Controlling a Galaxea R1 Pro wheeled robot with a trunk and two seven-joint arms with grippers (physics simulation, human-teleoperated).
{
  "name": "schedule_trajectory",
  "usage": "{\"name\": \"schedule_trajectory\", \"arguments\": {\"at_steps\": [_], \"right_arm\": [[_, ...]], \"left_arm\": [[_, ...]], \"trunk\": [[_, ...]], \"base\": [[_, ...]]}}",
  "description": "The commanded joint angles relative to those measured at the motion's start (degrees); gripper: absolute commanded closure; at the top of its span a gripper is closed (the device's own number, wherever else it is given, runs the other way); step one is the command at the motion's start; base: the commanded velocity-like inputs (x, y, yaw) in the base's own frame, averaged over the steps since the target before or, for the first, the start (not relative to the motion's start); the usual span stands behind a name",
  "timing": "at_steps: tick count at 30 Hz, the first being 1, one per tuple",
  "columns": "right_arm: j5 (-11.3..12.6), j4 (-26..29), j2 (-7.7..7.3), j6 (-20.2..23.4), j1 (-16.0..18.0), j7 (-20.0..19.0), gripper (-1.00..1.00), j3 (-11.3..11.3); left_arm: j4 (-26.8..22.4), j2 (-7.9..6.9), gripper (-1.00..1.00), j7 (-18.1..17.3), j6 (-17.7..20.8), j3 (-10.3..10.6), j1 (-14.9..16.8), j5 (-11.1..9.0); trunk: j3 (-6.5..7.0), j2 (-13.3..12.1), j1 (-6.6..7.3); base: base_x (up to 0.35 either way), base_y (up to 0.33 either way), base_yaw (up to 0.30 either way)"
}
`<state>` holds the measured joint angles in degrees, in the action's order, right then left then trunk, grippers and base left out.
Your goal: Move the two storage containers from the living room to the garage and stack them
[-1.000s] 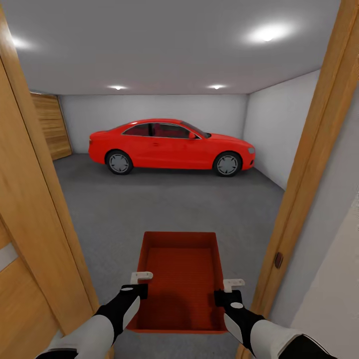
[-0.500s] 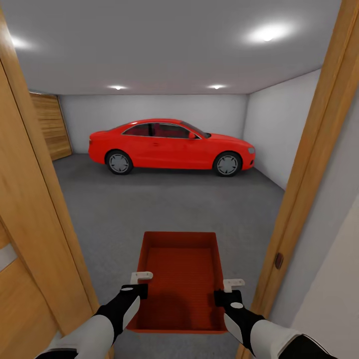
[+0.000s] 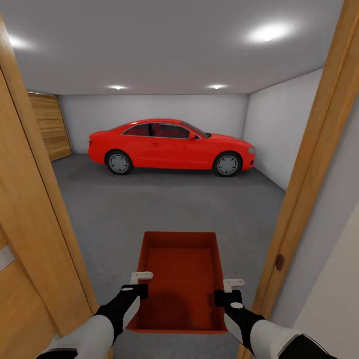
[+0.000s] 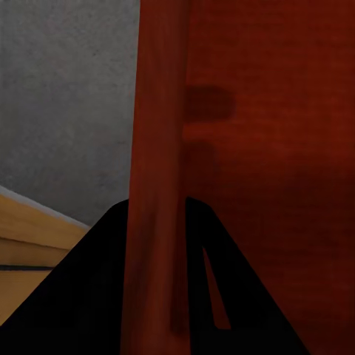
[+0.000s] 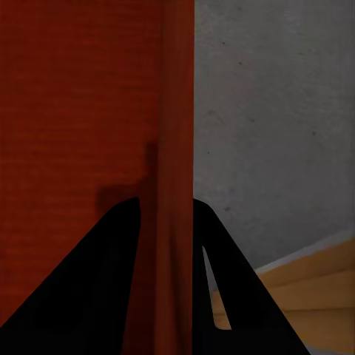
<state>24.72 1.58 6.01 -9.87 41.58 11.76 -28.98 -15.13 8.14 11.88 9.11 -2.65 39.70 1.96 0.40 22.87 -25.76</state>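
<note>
Storage container point(image 3: 180, 279) | both tools point(image 3: 141, 280) point(image 3: 230, 287) clamp side walls | between door jambs point(image 3: 309, 164) | garage floor point(image 3: 169, 204) ahead

Light: even and bright, from ceiling lamps point(image 3: 268, 34)
Glare: soft halos around each lamp
Shadows: faint under the car point(image 3: 172, 147); jaws' fingers black in both wrist views
Sharpness: wrist views soft, grainy
</note>
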Motion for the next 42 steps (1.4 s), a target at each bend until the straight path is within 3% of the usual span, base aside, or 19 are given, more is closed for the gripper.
{"name": "schedule_trajectory", "arguments": {"at_steps": [1,35,42], "right_arm": [[0.8,-0.1,-0.47,-0.2,0.0,0.4,1.00,0.0],[0.8,-0.1,-0.47,-0.2,0.0,0.4,1.00,0.0],[0.8,-0.1,-0.47,-0.2,0.0,0.4,1.00,0.1]], "left_arm": [[-0.3,-0.23,1.00,0.3,0.4,-0.5,0.0,0.9],[-0.3,-0.23,1.00,0.4,0.4,-0.5,0.0,0.9],[-0.1,-0.23,1.00,0.4,-0.1,-0.4,0.0,1.0]], "trunk": [[-0.02,0.0,-0.02],[-0.02,0.0,-0.02],[-0.02,0.0,-0.02]], "base": [[0.000,0.000,0.000],[0.015,0.033,0.000],[0.205,0.000,0.000]]}}
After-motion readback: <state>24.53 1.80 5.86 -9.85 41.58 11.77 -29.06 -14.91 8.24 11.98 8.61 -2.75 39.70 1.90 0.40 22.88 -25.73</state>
